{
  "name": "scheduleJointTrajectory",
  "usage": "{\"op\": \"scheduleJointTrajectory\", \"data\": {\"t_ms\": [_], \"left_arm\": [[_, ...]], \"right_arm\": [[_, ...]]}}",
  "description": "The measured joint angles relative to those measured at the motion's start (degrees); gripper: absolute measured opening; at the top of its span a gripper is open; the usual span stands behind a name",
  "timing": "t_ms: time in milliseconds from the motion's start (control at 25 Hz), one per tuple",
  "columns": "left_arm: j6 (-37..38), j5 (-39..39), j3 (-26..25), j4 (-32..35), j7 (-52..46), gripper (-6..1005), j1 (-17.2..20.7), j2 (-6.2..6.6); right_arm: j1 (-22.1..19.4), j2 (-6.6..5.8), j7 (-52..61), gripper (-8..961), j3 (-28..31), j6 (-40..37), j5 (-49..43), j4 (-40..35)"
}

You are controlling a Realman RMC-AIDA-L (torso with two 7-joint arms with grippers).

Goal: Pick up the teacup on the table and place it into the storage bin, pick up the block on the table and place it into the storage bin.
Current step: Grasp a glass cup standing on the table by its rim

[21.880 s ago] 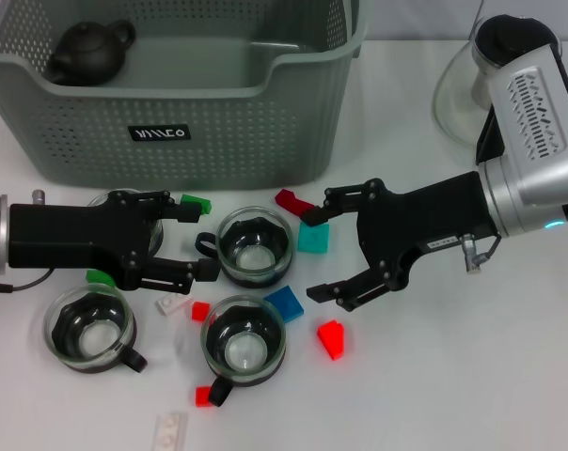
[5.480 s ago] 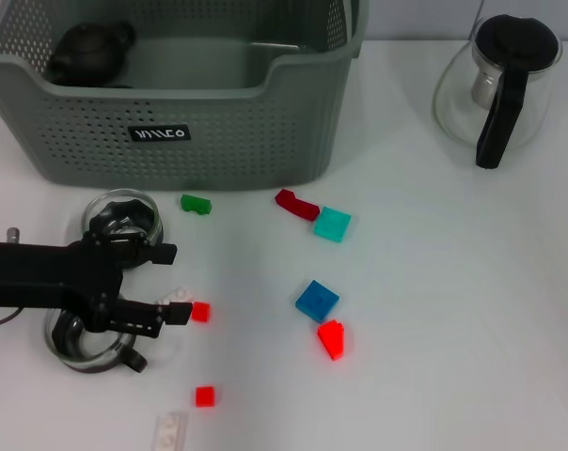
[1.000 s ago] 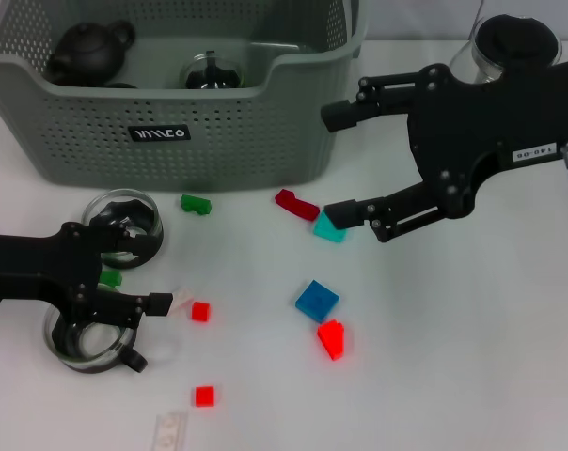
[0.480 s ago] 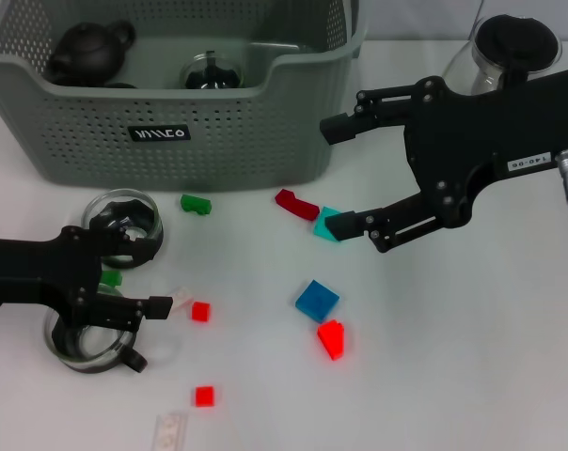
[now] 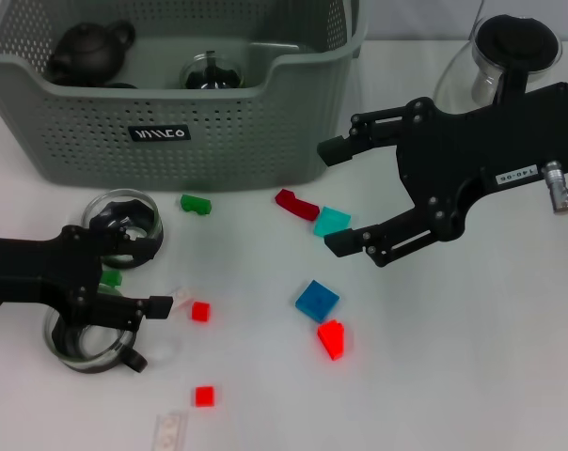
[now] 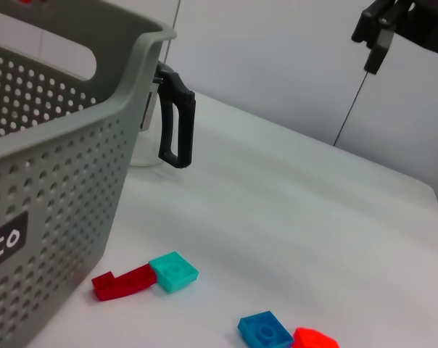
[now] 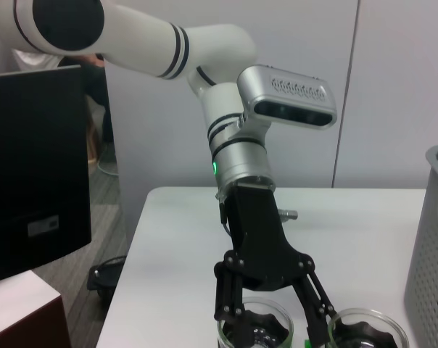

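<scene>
Two glass teacups stand at the left of the table, one (image 5: 122, 214) nearer the storage bin (image 5: 171, 132), one (image 5: 85, 340) nearer me. My left gripper (image 5: 150, 277) hovers open between them, its fingers overlapping both rims, with a small green block (image 5: 111, 278) inside the gap. The right wrist view shows that left gripper (image 7: 273, 326) open above the teacups (image 7: 252, 332). My right gripper (image 5: 339, 197) hangs open and empty over a teal block (image 5: 331, 222), beside the bin's right corner. Inside the bin sit a teacup (image 5: 207, 73) and a black teapot (image 5: 86, 52).
Loose blocks lie scattered: dark red (image 5: 296, 204), blue (image 5: 317, 301), red (image 5: 331, 338), green (image 5: 196, 203), small red ones (image 5: 200, 311) (image 5: 205, 396), white ones (image 5: 169, 430). A glass kettle (image 5: 505, 56) with a black handle stands at the back right.
My open right gripper has come down and toward me, away from the bin's rim, to above the teal block. The left gripper has barely shifted.
</scene>
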Motion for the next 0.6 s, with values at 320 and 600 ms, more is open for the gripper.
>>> {"op": "scheduleJointTrajectory", "data": {"t_ms": [320,600], "left_arm": [[0.09,0.06,0.07,-0.01,0.0,902,-0.36,0.03],[-0.03,-0.17,0.0,0.01,0.01,903,-0.35,0.11]], "right_arm": [[0.47,-0.39,-0.04,927,-0.15,-0.16,-0.21,0.96],[1.27,-0.53,-0.04,928,-0.13,-0.25,-1.82,2.25]]}}
